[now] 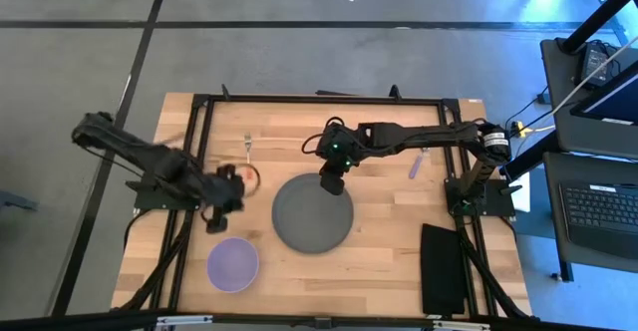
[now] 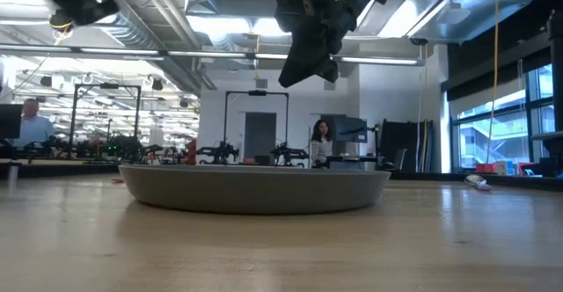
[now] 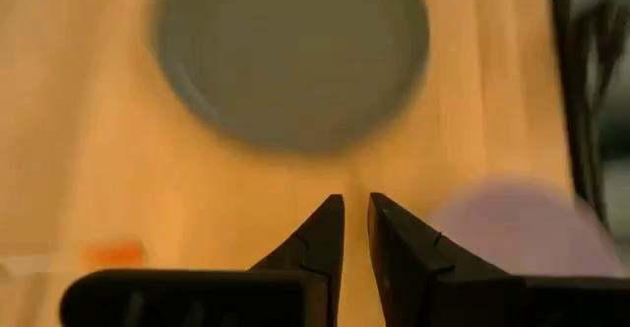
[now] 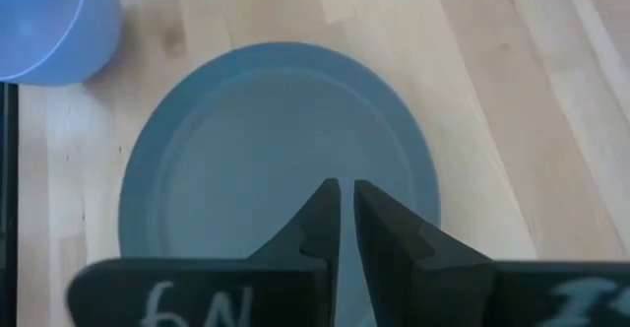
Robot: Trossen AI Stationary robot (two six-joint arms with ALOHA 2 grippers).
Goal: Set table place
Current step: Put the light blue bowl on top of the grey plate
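Note:
The dark grey round plate (image 1: 312,211) lies flat on the plank table (image 1: 389,221) at mid-table; it also shows in the low view (image 2: 255,189). The lavender bowl (image 1: 232,264) stands near the front left. The orange-handled fork (image 1: 250,162) lies at the far left, and the lilac-handled spoon (image 1: 416,164) at the far right. My right gripper (image 4: 346,184) is shut and empty; in the low view (image 2: 308,37) it hangs well above the plate's far rim. My left gripper (image 3: 356,201) is shut and empty, above the table left of the plate, between fork and bowl (image 3: 512,224).
A black rectangular pad (image 1: 442,268) lies at the table's front right. The black metal frame (image 1: 329,100) runs around the tabletop. Bare planks show right of the plate and between the plate and the pad. People stand in the room beyond the table (image 2: 321,142).

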